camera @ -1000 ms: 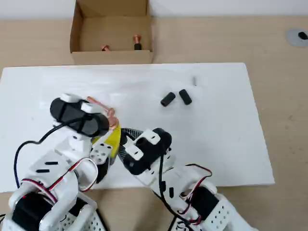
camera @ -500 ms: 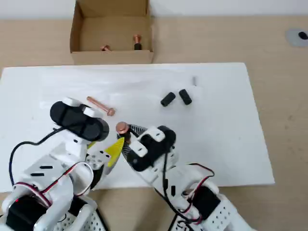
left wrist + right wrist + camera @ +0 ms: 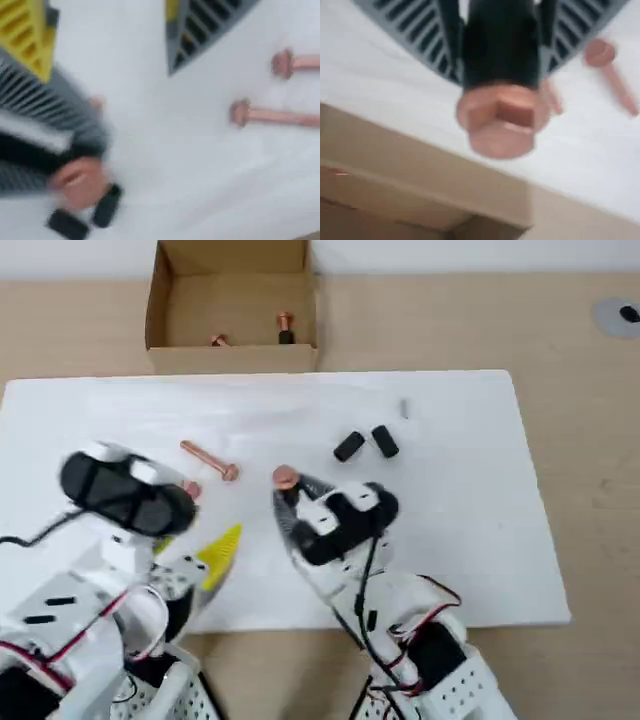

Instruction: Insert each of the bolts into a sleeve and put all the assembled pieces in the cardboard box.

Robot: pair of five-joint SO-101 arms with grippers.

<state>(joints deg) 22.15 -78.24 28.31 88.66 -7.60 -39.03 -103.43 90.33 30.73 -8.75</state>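
My right gripper [image 3: 290, 498] is shut on a black sleeve [image 3: 500, 50] with a copper bolt through it; the bolt's head [image 3: 497, 122] [image 3: 285, 477] sticks out past the fingertips. It hangs over the middle of the white mat [image 3: 450, 520]. My left gripper [image 3: 218, 548] is open and holds nothing, left of the right one, its yellow finger [image 3: 25, 35] spread wide from the other. Two loose bolts [image 3: 270, 115] [image 3: 282, 62] lie on the mat near it. Two loose black sleeves [image 3: 348, 446] [image 3: 385, 440] lie farther back. The cardboard box [image 3: 158, 310] holds two assembled pieces [image 3: 285, 328] [image 3: 218, 340].
The box stands on the wooden table [image 3: 580, 420] just beyond the mat's far edge, left of centre. The far right of the mat is bare. A small grey disc [image 3: 618, 316] sits at the table's far right.
The two grippers were together around the bolt and sleeve. The left one has opened and drawn back to the left; the right one has carried the assembled piece to the right and farther back.
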